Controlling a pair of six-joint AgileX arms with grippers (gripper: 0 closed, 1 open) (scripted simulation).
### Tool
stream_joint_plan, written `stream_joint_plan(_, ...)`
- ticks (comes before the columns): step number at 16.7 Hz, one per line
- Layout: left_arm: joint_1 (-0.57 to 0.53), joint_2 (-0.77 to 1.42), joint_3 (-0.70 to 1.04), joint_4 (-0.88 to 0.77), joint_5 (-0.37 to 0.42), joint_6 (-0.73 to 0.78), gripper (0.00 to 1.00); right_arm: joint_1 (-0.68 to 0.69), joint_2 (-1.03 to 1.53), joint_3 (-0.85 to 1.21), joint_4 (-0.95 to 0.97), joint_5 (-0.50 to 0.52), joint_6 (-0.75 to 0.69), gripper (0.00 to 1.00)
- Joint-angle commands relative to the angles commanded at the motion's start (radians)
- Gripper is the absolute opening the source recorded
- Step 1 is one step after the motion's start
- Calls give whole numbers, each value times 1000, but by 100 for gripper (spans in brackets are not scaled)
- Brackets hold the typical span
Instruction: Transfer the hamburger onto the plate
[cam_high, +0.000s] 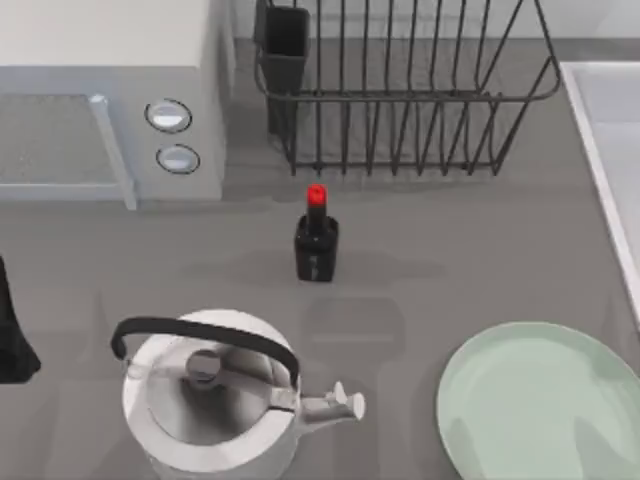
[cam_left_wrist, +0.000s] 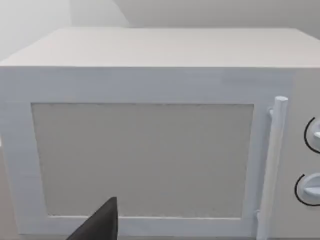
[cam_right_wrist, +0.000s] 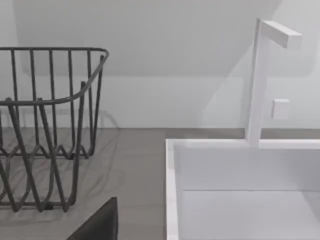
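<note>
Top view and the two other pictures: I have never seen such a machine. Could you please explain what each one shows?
This is a simulated robot with two arms at a table. The top view looks down from above: a microwave, a wire dish rack, a dark bottle with a red cap, a kettle, the pale green plate and a sink at the right. The dark shape at the left edge is the left arm. The other pictures come from cameras on the wrists. The left gripper faces the microwave door; the right gripper faces the rack and the sink. I see nothing held.
</note>
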Motion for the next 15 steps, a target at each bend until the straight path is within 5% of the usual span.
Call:
stream_joint_plan(6,0,0,0,0,0,0,100,-12,110,78,-104,0,-38,100)
stream_joint_plan(15,0,0,0,0,0,0,100,-72,811,463,-631,2,-229,100)
